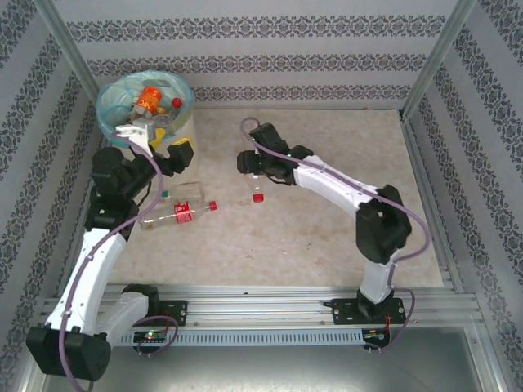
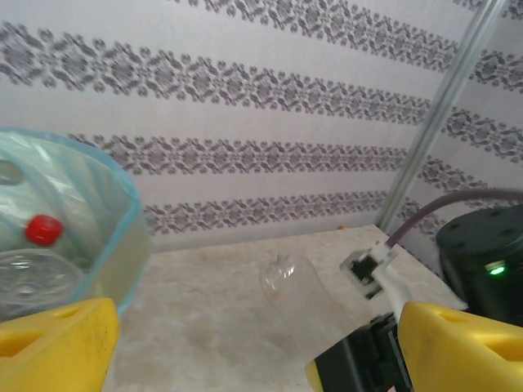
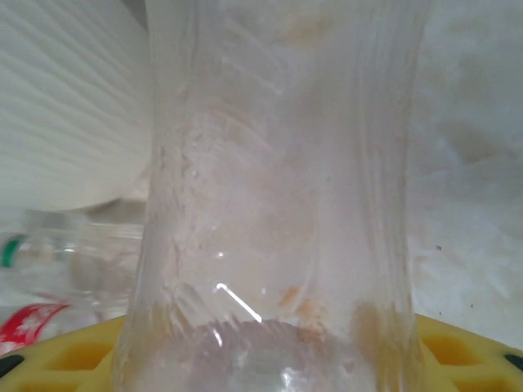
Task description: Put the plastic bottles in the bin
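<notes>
Bin [image 1: 183,124]: round and cream-white, with a blue-green liner [image 2: 114,212]. It stands in the far-left corner of the table [image 1: 327,229], close to the patterned wall.

Bin contents: several bottles [image 1: 149,100] are heaped inside. One with an orange label lies on top, a red cap shows just to its right, and clear bodies lie around them. The left wrist view shows a red cap [image 2: 42,229] and a clear body just inside the liner.

Left gripper [image 1: 159,140]: it hangs at the near side of the bin, by the rim. The claw is wide, and its two yellow fingers [image 2: 53,343] stand far apart at the bottom corners of the wrist view.

Lying bottle [image 1: 186,211]: on its side on the table, close to the bin and just right of the left arm. It has a red label, and its red cap points right. A fainter clear shape lies along its far side, too dim to make out.

Clear bottle [image 1: 255,189]: near the middle of the table, right of the lying bottle and apart from it. Its red cap points toward the near edge and its body runs up into the right gripper. The left wrist view shows it as a pale, see-through form [image 2: 286,282] on the table.

Right gripper [image 1: 250,170]: at the end of the white right arm, which reaches left from its base. Its yellow fingers [image 3: 470,351] flank the narrow waist of the clear bottle [image 3: 278,188]. The claw is narrowed around the bottle, but whether it presses the plastic cannot be told.
</notes>
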{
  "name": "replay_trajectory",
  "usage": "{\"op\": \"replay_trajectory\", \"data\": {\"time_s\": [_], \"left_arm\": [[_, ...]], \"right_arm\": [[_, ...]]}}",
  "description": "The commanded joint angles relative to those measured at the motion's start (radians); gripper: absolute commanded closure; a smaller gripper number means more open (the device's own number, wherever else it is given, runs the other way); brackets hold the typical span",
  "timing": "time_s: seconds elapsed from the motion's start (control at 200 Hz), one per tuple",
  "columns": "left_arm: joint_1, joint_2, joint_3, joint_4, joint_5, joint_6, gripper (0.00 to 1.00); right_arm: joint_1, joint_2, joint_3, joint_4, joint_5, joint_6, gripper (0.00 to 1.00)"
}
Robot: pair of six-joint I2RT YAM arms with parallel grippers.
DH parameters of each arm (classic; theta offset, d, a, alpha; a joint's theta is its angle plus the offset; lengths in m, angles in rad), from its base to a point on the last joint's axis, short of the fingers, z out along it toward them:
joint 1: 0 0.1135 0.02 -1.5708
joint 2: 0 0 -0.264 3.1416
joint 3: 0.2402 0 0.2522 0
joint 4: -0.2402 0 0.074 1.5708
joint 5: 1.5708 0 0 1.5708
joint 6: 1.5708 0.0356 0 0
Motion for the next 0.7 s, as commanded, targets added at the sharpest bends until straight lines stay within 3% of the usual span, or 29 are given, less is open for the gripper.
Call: {"op": "replay_trajectory", "data": {"time_s": [0.0,0.1,0.2,0.455,0.694], "left_arm": [[-0.061,0.027,0.050,-0.009,0.069,-0.049,0.10],[-0.106,0.056,0.081,-0.009,0.106,-0.043,0.08],[-0.132,0.067,0.101,0.005,0.168,-0.047,0.00],[-0.152,0.051,0.096,0.141,0.367,-0.089,0.00],[-0.164,0.024,0.055,0.294,0.550,-0.131,0.00]], "right_arm": [[-0.006,-0.084,-0.060,0.114,-0.073,-0.085,0.44],[-0.002,-0.162,-0.110,0.189,-0.126,-0.119,0.44],[0.008,-0.243,-0.182,0.292,-0.174,-0.155,0.44],[0.012,-0.401,-0.362,0.535,-0.261,-0.182,0.44],[0.013,-0.480,-0.426,0.608,-0.334,-0.213,0.45]]}}
